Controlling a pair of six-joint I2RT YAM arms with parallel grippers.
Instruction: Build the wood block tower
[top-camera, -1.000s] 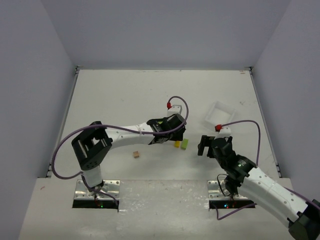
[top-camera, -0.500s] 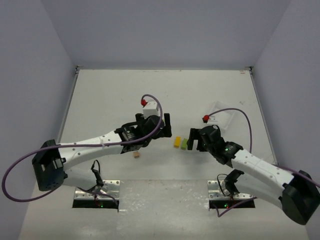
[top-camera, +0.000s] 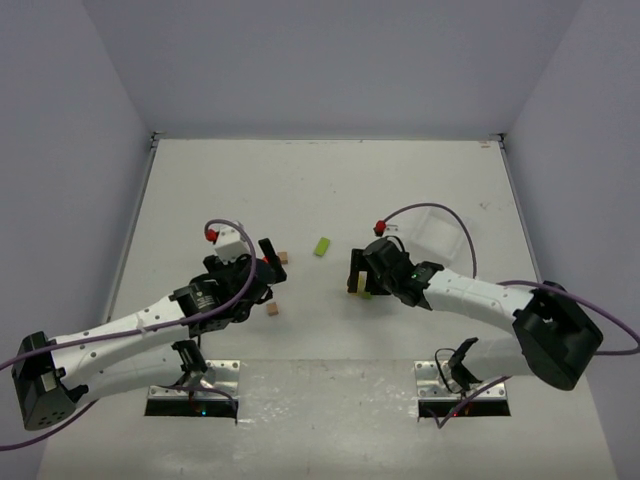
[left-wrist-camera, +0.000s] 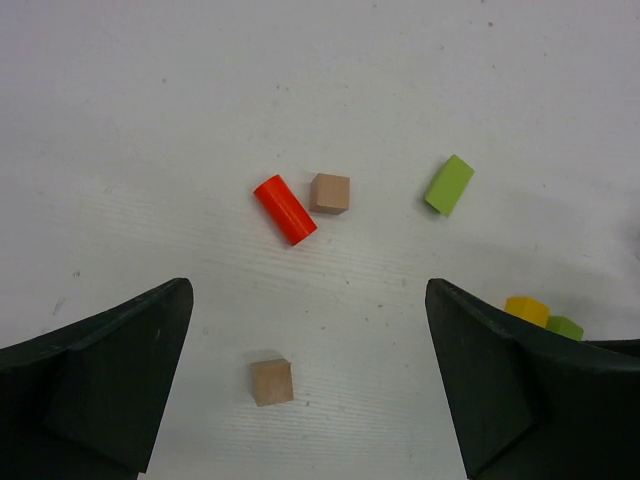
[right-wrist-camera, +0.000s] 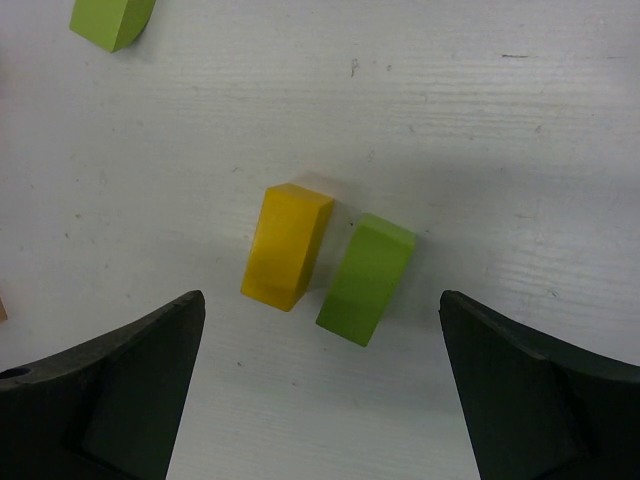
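Left arm let go and backed off. Blocks all lie flat, no tower yet.
Top: left gripper (top-camera: 270, 270) now gaping, pulled back to 8 o'clock; right gripper (top-camera: 356, 275) open, slid in to centre. Left wrist: red cylinder (left-wrist-camera: 285, 209) just beside tan block (left-wrist-camera: 330, 193), lime block (left-wrist-camera: 449, 184) at 1 o'clock, all loose. Right wrist: yellow block (right-wrist-camera: 288, 246) and green block (right-wrist-camera: 366, 278) side by side, ungrasped.

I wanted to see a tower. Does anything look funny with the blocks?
Yes: nothing is stacked. The red block lies on its side by a tan block, and the yellow block and green block lie flat, side by side.
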